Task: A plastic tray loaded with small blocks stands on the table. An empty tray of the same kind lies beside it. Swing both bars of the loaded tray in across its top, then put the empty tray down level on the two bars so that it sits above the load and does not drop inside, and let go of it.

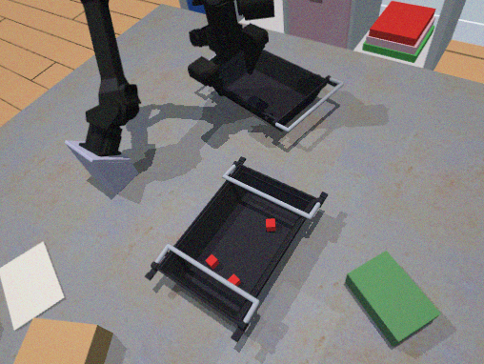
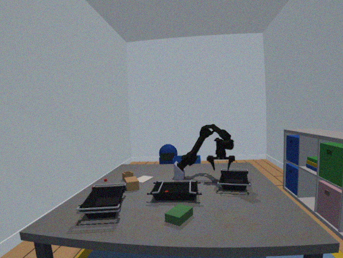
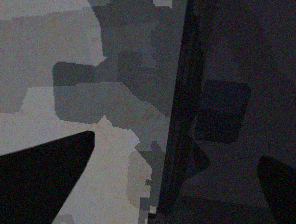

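Observation:
The loaded tray [image 1: 238,250] [image 2: 175,196] is black and holds red blocks [image 1: 271,225] [image 2: 166,191]. Its far bar [image 1: 267,195] and near bar [image 1: 210,273] both lie swung in across its top, near its two ends. The empty tray [image 1: 273,91] [image 2: 233,185] [image 3: 186,95] stands apart from it, level on the table. One bar [image 1: 312,107] of the empty tray is swung out beyond its end; the arm hides the other in the top view. My gripper [image 2: 221,168] [image 3: 173,150] is open and empty, pointing down above a long side wall of the empty tray, one finger on each side.
A green block [image 1: 391,295] [image 2: 178,215] lies beside the loaded tray. A white sheet [image 1: 30,286] [image 2: 145,179] and a brown box [image 1: 57,343] [image 2: 132,183] lie on its other side. Another black tray [image 2: 104,196] stands at the left of the exterior view. A shelf [image 2: 317,162] stands beyond the table's right edge.

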`<control>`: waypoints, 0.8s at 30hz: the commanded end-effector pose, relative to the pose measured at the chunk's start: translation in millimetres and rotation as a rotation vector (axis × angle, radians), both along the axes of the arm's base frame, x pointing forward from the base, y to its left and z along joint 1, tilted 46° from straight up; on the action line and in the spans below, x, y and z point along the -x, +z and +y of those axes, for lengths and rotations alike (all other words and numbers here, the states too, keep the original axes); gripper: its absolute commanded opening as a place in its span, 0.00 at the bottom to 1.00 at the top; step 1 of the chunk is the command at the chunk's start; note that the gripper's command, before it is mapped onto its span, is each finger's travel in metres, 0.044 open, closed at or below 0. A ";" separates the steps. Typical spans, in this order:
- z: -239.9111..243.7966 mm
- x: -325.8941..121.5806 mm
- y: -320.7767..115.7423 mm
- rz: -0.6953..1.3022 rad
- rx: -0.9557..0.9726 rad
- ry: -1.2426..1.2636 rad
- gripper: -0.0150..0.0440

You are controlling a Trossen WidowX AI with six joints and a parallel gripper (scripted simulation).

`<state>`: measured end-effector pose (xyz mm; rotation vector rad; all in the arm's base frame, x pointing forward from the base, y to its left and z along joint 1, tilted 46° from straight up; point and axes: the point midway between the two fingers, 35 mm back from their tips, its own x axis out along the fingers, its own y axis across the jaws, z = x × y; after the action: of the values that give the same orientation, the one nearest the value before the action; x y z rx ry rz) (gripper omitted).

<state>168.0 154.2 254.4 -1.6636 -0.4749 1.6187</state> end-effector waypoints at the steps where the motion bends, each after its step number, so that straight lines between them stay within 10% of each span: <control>1: 5.2 -1.4 -7.3 0.001 0.007 0.005 1.00; 24: 60.5 -9.9 -57.2 0.000 0.008 0.006 1.00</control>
<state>178.4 208.1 205.7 -1.6761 -0.4851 1.6206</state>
